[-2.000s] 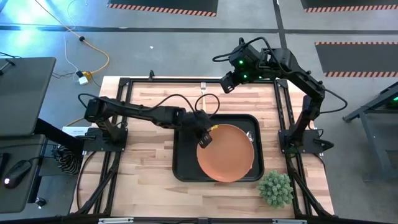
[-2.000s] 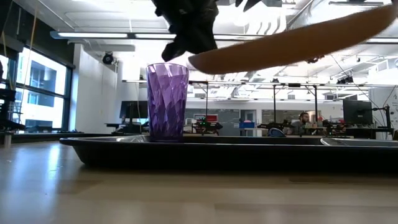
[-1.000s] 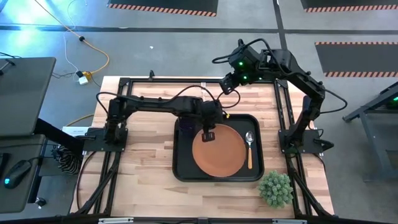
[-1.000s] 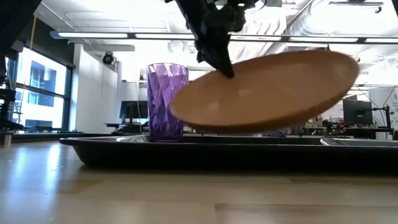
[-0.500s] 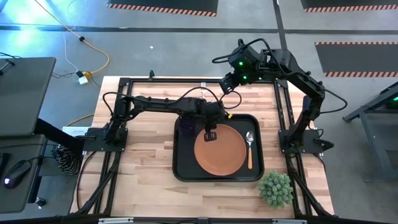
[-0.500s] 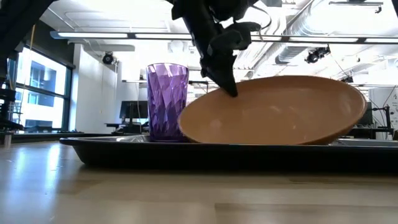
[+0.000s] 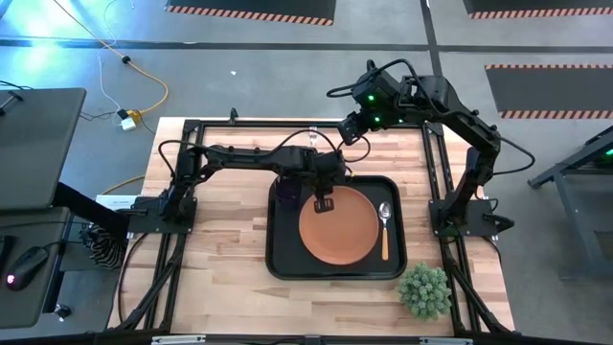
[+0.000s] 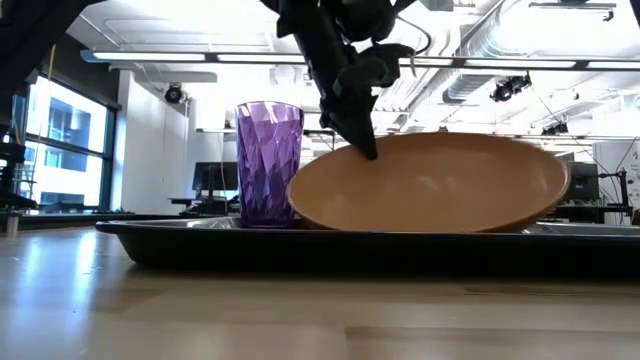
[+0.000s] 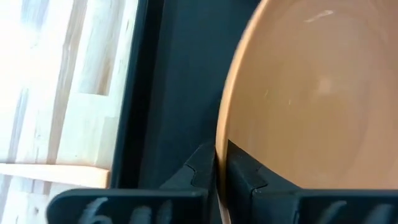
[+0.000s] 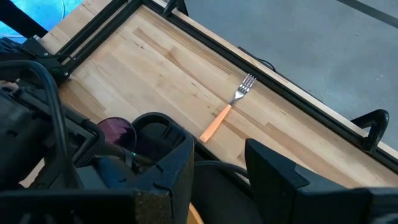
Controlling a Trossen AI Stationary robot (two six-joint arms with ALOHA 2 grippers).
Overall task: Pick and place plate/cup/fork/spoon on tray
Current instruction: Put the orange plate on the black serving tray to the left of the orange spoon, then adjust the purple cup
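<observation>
On the tray, the plate is now still steeply tilted, the edge by the cup side held well above the tray in the low view. One second back it hung tilted above the tray, half a second back it was steeply canted, so it has been lowered but not yet to rest. Left gripper is clamped narrow on the plate's rim, fingers pinching the edge in the left wrist view; no release yet. Cup stands upright on the tray just beside the plate, at the far-left corner from the high view. Spoon lies on the tray along the plate's right side, bowl toward the far edge; the plate covered it two seconds ago, it is visible now.

Fork lies on the bare wood table beyond the tray's far rim, not placed. Right gripper hovers over that far table edge near the fork, jaws partly open, holding nothing.

Judgement: plate still to be laid flat, release next; fork is the one item left. Risk: plate sliding onto the spoon at release.
</observation>
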